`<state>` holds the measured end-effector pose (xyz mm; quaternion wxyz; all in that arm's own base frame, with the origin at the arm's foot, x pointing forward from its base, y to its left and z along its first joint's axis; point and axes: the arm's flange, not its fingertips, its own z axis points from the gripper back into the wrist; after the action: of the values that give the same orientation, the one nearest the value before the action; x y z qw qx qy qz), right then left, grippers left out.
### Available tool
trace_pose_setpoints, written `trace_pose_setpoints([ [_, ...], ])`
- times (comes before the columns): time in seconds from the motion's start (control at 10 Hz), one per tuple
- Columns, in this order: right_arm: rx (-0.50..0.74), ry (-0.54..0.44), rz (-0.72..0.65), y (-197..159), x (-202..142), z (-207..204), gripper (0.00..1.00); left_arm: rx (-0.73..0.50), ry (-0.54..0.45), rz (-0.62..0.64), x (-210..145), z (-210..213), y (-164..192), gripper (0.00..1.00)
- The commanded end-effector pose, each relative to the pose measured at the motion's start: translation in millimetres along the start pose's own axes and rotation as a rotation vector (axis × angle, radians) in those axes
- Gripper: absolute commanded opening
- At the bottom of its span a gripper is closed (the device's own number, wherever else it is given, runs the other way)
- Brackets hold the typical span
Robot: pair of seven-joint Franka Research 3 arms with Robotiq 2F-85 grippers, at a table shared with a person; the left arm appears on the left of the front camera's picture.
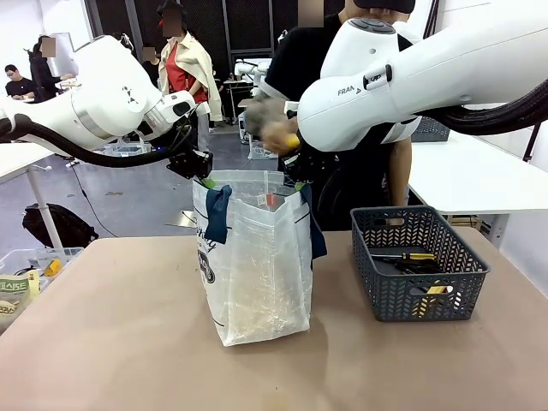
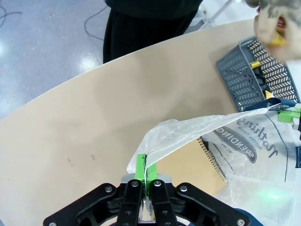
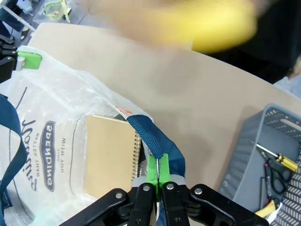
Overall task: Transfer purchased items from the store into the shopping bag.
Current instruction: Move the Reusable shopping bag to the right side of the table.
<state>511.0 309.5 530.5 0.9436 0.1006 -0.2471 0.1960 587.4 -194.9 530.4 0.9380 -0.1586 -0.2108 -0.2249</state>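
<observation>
Our left fingers (image 2: 139, 165) pinch the shopping bag (image 2: 188, 134) at its rim, our right fingers (image 3: 151, 167) clamp its navy strap (image 3: 146, 134), and a spiral notebook (image 3: 110, 155) lies just beyond both.

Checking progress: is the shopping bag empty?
No, a tan spiral notebook lies inside the shopping bag, seen from the right wrist.

Black backpack (image 1: 58, 227) on floor beyond table (image 1: 128, 342)
</observation>
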Motion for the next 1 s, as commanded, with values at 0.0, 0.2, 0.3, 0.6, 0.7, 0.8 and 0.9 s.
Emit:
trace_pose_setpoints([
  [0.0,-0.002,-0.003,-0.007,-2.1,0.5,1.8,0.0,0.008,0.003,0.015,-2.3,3.0,2.2,0.0],
  [0.2,-0.002,-0.003,-0.007,-2.1,0.5,1.8,0.0,0.008,0.003,0.015,-2.3,3.0,2.2,0.0],
  [0.3,-0.002,-0.003,-0.007,-2.1,0.5,1.8,0.0,0.008,0.003,0.015,-2.3,3.0,2.2,0.0],
  [0.6,-0.002,-0.003,-0.007,-2.1,0.5,1.8,0.0,0.008,0.003,0.015,-2.3,3.0,2.2,0.0],
  [0.7,-0.002,-0.003,-0.007,-2.1,0.5,1.8,0.0,0.008,0.003,0.015,-2.3,3.0,2.2,0.0],
  [0.8,-0.002,-0.003,-0.007,-2.1,0.5,1.8,0.0,0.008,0.003,0.015,-2.3,3.0,2.2,0.0],
  [0.9,-0.002,-0.003,-0.007,-2.1,0.5,1.8,0.0,0.008,0.003,0.015,-2.3,3.0,2.2,0.0],
])
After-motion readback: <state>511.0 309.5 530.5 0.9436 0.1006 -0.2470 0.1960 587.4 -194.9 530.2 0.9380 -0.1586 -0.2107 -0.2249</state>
